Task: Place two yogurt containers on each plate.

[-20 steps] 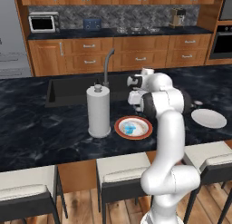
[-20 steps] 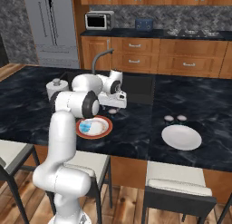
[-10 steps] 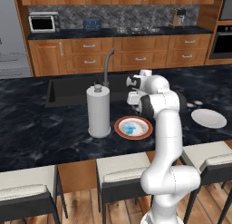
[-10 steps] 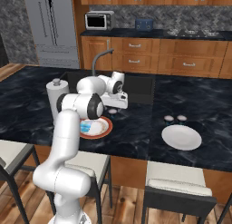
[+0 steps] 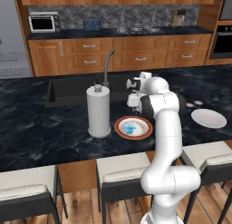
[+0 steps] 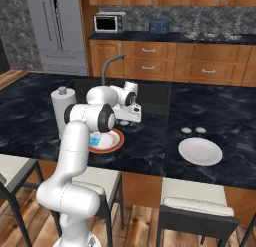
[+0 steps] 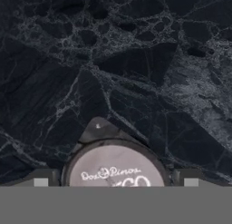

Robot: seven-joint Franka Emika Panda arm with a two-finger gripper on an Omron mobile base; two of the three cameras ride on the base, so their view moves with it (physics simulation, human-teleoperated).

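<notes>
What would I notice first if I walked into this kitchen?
Probably the big white robot arm bending over the black counter. Its gripper sits right above a little yogurt cup. Next to it are a tall paper-towel roll and an orange-rimmed plate with a blue design.

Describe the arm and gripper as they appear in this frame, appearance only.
The arm is glossy white with rounded, tube-like links and dark grey bands at the joints. No loose cables show. The gripper has a boxy white hand with round dark details on its side. Its fingertips are small, dark grey and blocky, each with a pale square patch.
</notes>
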